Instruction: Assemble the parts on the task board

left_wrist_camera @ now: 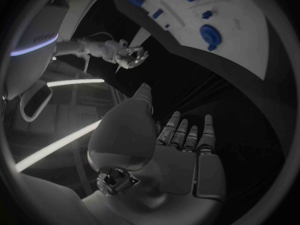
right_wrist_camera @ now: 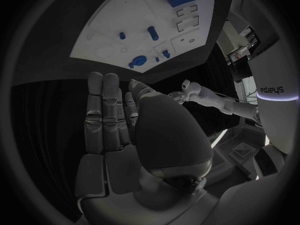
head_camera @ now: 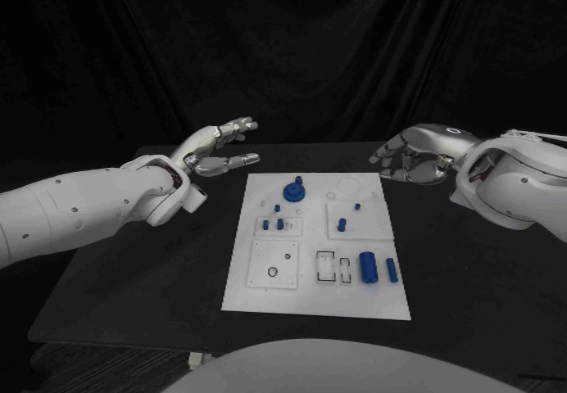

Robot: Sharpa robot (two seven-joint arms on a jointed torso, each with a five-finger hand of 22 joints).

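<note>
The white task board (head_camera: 317, 291) lies in the middle of the black table. A round blue part (head_camera: 293, 192) stands near its far edge, small blue pegs (head_camera: 342, 223) stand in the middle, and two blue cylinders (head_camera: 369, 268) lie at the near right. My left hand (head_camera: 219, 151) hovers beyond the board's far left corner, fingers apart and empty. My right hand (head_camera: 410, 160) hangs off the far right corner, also empty. The left wrist view shows the bare palm (left_wrist_camera: 181, 152), the board (left_wrist_camera: 250, 45) and the round part (left_wrist_camera: 209, 35). The right wrist view shows straight fingers (right_wrist_camera: 106, 110) and the board (right_wrist_camera: 119, 22).
The black table (head_camera: 142, 270) has bare surface on both sides of the board. Dark curtains hang behind it. Empty rectangular slots (head_camera: 326, 268) and a square plate with a hole (head_camera: 274, 264) sit on the board's near half.
</note>
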